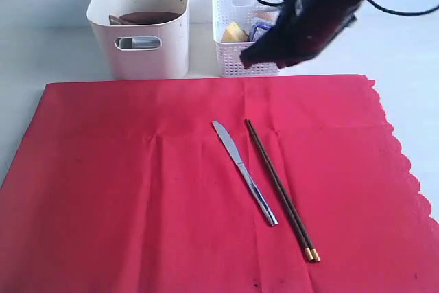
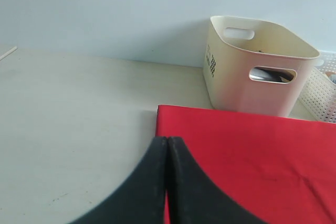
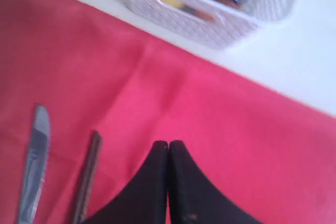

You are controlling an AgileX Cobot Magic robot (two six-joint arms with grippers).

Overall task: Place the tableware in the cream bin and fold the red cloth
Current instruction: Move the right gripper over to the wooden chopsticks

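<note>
Mid-cloth, knife (image 1: 243, 169) and chopsticks (image 1: 281, 190) lie not yet binned; red cloth (image 1: 123, 190) flat, unfolded. Cream bin (image 1: 147, 63), eleven o'clock, holds some tableware. Left gripper (image 2: 166, 141) and right gripper (image 3: 168, 145) pinched closed, empty.

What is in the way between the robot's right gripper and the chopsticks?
Nothing visible. The shut right gripper hangs over the red cloth, with only bare cloth between it and the chopsticks. The knife lies beside them, on the side away from the gripper.
</note>
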